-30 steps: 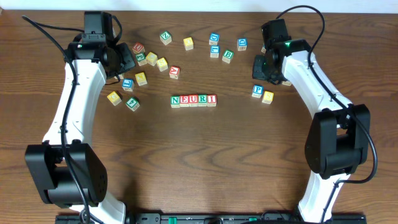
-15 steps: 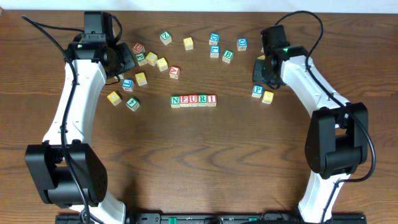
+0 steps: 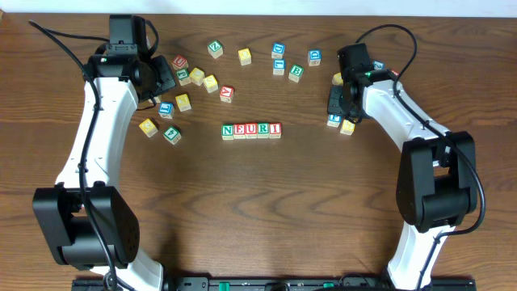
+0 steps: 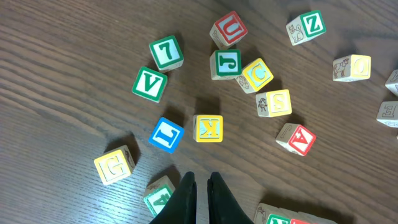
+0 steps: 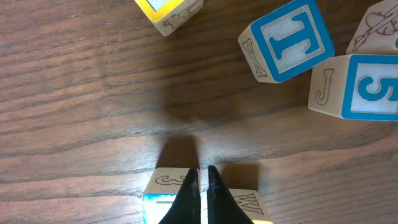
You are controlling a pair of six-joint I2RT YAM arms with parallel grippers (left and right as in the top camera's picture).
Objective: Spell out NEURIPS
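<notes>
Left gripper, jaws shut and empty, hung over scattered cubes. Centre: row N-E-U-R-I. Right: P cube just beside a yellow-faced cube, with the right gripper shut directly above both. The cubes were probably light, rigid, smooth wood, best pinched across opposite flat sides.

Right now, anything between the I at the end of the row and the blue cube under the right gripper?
Nothing. The overhead view shows only bare table between the I cube and the blue cube below the right gripper.
</notes>
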